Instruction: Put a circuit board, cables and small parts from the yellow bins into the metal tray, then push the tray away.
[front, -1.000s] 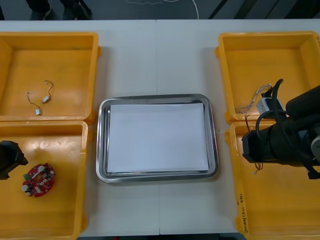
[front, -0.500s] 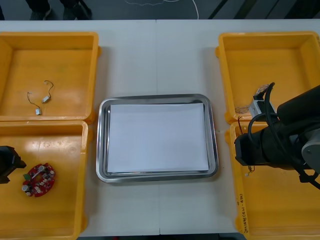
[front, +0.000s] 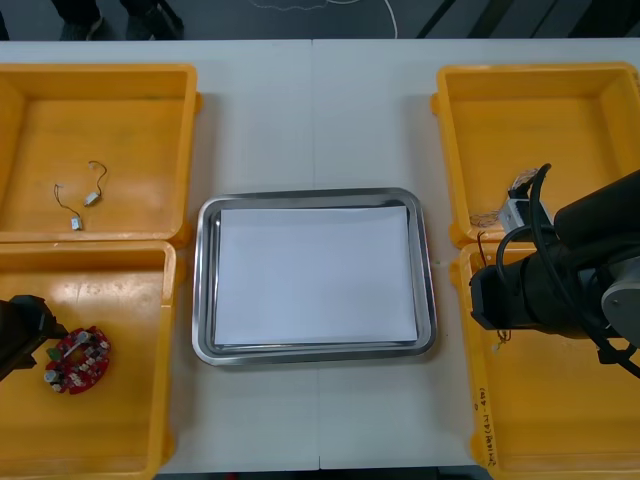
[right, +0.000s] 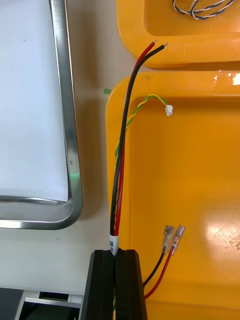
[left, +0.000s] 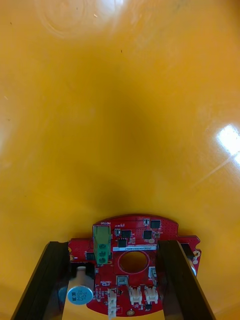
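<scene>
- We find the tray (front: 205, 300) bare: nothing delivered.
- Our right pincer (right: 116, 255) clamps a cable (right: 121, 160) towards the bench's (front: 310, 120) near-right corner.
- Our left pincer (left: 112, 245) gapes around the board (left: 145, 235), near-left corner.

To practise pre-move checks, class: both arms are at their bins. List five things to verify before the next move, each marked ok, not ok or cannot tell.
1. The right gripper is shut on the red and black cable: ok.
2. The green-yellow cable is free of that grip: cannot tell.
3. The left gripper is open over the board: ok.
4. Its fingers clear the board's edges: cannot tell; the board shows beyond one finger.
5. The tray has room for the cable: ok.
</scene>
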